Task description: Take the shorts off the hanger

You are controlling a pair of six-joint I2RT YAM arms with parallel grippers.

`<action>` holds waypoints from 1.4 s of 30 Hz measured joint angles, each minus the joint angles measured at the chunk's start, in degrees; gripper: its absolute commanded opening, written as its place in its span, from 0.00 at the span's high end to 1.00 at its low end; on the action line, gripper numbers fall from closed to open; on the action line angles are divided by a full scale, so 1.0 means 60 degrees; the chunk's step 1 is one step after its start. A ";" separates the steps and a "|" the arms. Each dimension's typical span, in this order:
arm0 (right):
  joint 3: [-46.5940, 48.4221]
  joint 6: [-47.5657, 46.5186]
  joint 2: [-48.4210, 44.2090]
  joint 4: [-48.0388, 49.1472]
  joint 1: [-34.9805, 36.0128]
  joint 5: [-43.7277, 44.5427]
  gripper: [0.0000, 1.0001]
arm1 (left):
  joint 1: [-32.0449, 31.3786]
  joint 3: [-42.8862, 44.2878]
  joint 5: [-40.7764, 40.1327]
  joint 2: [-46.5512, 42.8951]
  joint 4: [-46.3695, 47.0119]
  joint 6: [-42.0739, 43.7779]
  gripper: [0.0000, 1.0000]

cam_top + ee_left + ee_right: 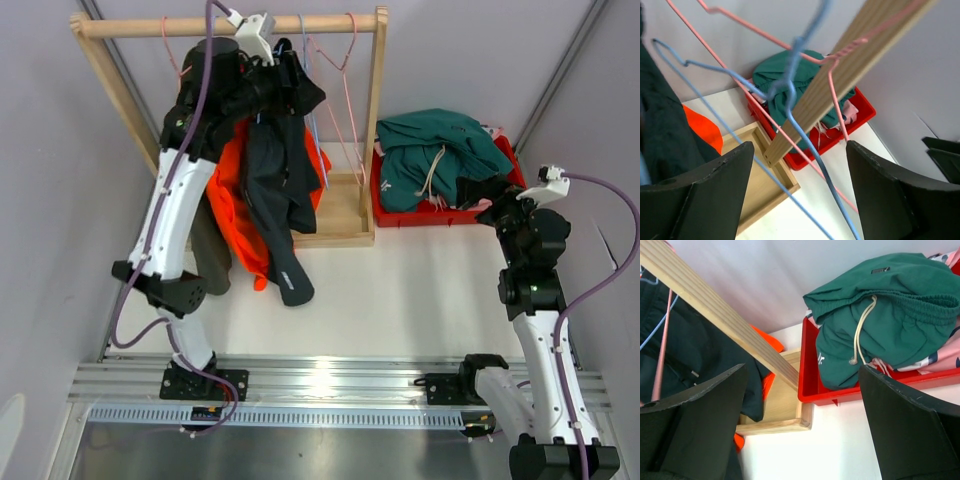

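Note:
Dark navy shorts (280, 190) hang from the wooden rack's rod (150, 27), with bright orange shorts (232, 200) and olive-green shorts (210, 255) behind them on the left. Teal shorts (440, 150) lie on top in a red bin (378, 205), over pink printed shorts (940, 357). My left gripper (285, 75) is raised at the top of the navy shorts. It is open, and a blue hanger's (790, 90) wires run between its fingers (715, 175). My right gripper (802, 375) is open and empty, raised by the bin's front.
Empty pink hangers (345, 60) and a blue one hang at the rod's right end. The rack's wooden base frame (340, 235) sits against the bin's left side. Its right post (715, 307) slants across the right wrist view. Grey walls close in on both sides.

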 measured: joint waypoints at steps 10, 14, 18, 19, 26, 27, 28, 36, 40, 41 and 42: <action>-0.0106 -0.0044 -0.0160 -0.0433 0.0386 0.0040 0.01 | -0.0102 -0.1679 -0.0084 -0.3435 0.0029 0.0219 0.14; -0.0277 -0.0040 -0.0193 -0.0466 0.0437 0.0047 0.01 | -0.0098 -0.1738 -0.0659 -0.3942 -0.0022 0.0597 0.15; -0.0346 -0.0051 -0.0208 -0.0499 0.0492 0.0055 0.00 | -0.0098 -0.1920 -0.1446 -0.3861 -0.0146 0.0980 0.16; -0.0361 -0.0080 -0.0215 -0.0499 0.0492 0.0080 0.01 | -0.0098 -0.1993 -0.1657 -0.3770 -0.0182 0.1060 0.17; -0.0470 -0.0197 -0.0284 -0.0572 0.0499 0.0189 0.01 | -0.0095 -0.2455 -0.3104 -0.3005 -0.0157 0.1541 0.18; -0.0470 -0.0208 -0.0291 -0.0583 0.0499 0.0197 0.00 | -0.0087 -0.2463 -0.3264 -0.2896 -0.0120 0.1577 0.19; -0.0470 -0.0222 -0.0291 -0.0586 0.0499 0.0197 0.01 | -0.0087 -0.2463 -0.3413 -0.2783 -0.0047 0.1639 0.19; -0.0470 -0.0284 -0.0306 -0.0590 0.0506 0.0226 0.00 | -0.0087 -0.2415 -0.4164 -0.1730 0.0521 0.1821 0.44; -0.0474 -0.0299 -0.0306 -0.0594 0.0506 0.0259 0.01 | -0.0087 -0.2280 -0.4426 -0.1137 0.0543 0.1945 1.00; -0.0474 -0.0306 -0.0306 -0.0594 0.0506 0.0273 0.01 | -0.0087 -0.2277 -0.4561 -0.1035 0.0612 0.1971 1.00; -0.0474 -0.0324 -0.0306 -0.0594 0.0506 0.0291 0.00 | -0.0087 -0.2269 -0.4579 -0.1009 0.0670 0.1967 1.00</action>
